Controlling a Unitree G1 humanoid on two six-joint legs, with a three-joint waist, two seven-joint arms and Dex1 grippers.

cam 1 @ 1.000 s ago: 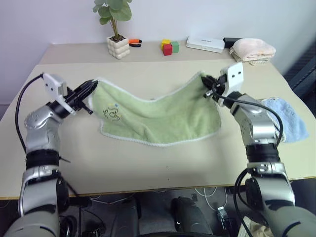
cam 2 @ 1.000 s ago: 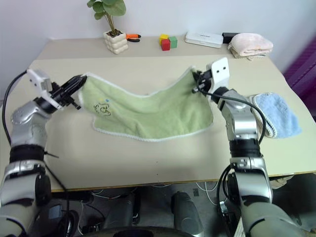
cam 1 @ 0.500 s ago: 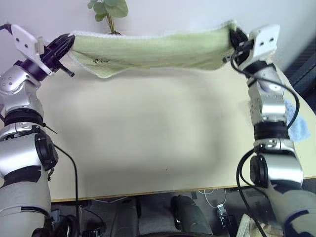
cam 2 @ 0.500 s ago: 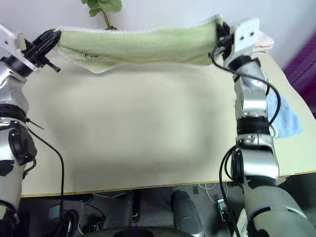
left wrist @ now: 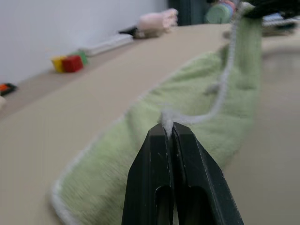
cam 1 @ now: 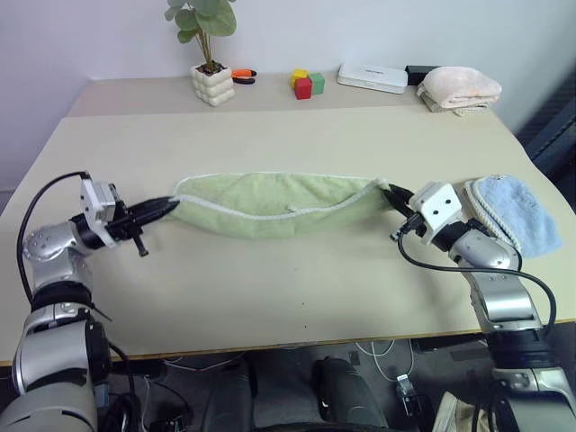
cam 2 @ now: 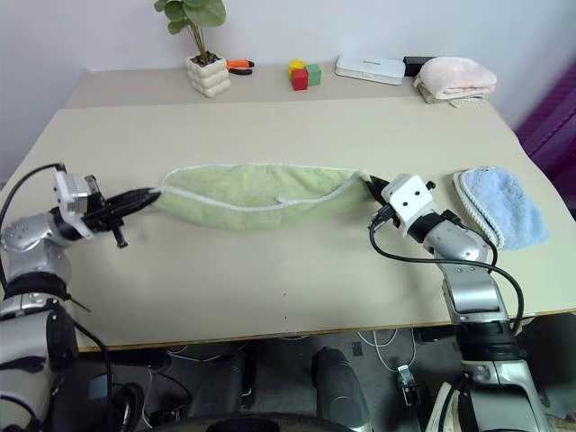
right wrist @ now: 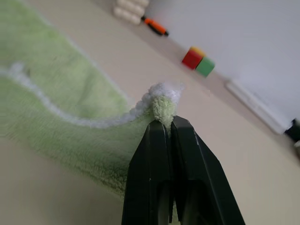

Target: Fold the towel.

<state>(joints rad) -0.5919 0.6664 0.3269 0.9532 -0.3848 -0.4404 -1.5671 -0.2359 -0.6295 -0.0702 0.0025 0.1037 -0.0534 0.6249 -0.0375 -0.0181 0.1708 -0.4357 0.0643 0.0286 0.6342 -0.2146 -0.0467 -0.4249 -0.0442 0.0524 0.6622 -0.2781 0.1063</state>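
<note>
1. My left gripper (cam 1: 168, 206), at the middle left of the head view, is pinched tight on one end of the towel (cam 1: 274, 202).
2. My right gripper (cam 1: 392, 192), at the middle right, is clamped on the towel's other end.
3. The towel lies between them as a long green band folded on itself, sagging slightly, its pale hem running along it.
4. It rests on a beige table (cam 1: 270, 297).
5. A blue towel (cam 1: 513, 212) lies at the right edge; a potted plant (cam 1: 211, 54), coloured blocks (cam 1: 307, 85) and a pink towel (cam 1: 460, 89) stand along the top.
</note>
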